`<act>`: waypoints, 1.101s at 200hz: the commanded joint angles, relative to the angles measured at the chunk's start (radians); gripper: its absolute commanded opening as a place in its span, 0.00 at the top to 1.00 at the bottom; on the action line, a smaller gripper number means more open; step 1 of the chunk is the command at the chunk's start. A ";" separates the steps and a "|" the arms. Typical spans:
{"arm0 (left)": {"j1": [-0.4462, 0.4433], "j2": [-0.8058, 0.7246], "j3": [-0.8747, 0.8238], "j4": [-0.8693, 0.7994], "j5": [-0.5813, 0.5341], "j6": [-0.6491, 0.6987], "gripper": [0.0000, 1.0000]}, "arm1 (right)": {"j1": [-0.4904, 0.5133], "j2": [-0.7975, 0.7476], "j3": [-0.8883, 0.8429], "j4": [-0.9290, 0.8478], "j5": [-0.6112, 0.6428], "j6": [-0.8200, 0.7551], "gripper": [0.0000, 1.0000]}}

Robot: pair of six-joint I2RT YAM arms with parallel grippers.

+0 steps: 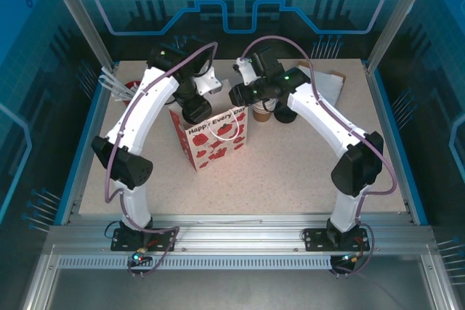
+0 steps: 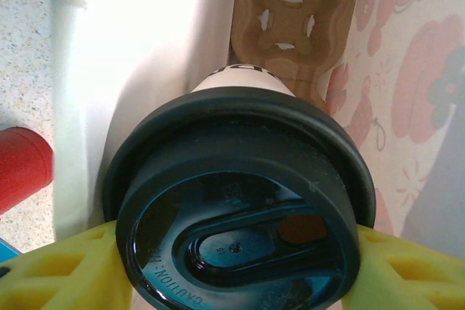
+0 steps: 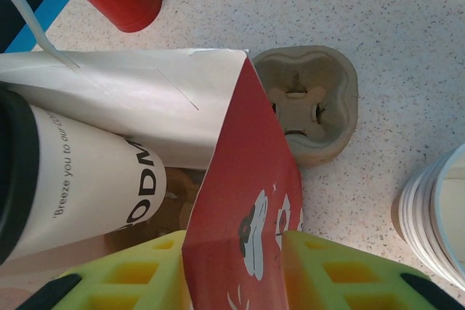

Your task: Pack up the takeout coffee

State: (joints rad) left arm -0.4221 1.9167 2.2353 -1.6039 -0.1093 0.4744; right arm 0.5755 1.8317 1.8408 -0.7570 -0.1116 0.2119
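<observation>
Overhead, the left gripper hangs over the open gift bag mid-table, with the right gripper at the bag's far right corner. Left wrist: yellow fingers clasp the takeout coffee by its lid, inside the bag. Right wrist: the jaws straddle the bag's red wall; I cannot tell whether they pinch it.

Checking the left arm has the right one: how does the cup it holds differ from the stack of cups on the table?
The takeout coffee has a black lid; the stack of cups has open rims. The coffee is one cup; the stack is several nested. The coffee is held by the left gripper at the bag mouth; the stack stands on the table. Both are pale.
</observation>
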 commanded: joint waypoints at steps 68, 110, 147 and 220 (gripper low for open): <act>0.002 0.033 -0.070 -0.010 -0.024 0.056 0.52 | 0.003 0.003 0.017 -0.023 -0.003 -0.019 0.62; 0.006 0.047 -0.082 -0.010 -0.042 0.063 0.52 | 0.000 0.001 0.015 -0.018 -0.017 -0.015 0.62; 0.006 0.067 -0.100 -0.008 -0.059 0.061 0.52 | -0.003 -0.005 0.014 -0.016 -0.017 -0.016 0.60; 0.005 0.073 -0.125 0.018 -0.050 0.074 0.51 | -0.020 -0.030 0.000 -0.005 -0.042 -0.007 0.56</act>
State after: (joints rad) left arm -0.4217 1.9797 2.1353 -1.5902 -0.1463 0.5262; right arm 0.5682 1.8328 1.8412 -0.7589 -0.1200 0.2081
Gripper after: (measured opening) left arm 0.647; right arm 0.432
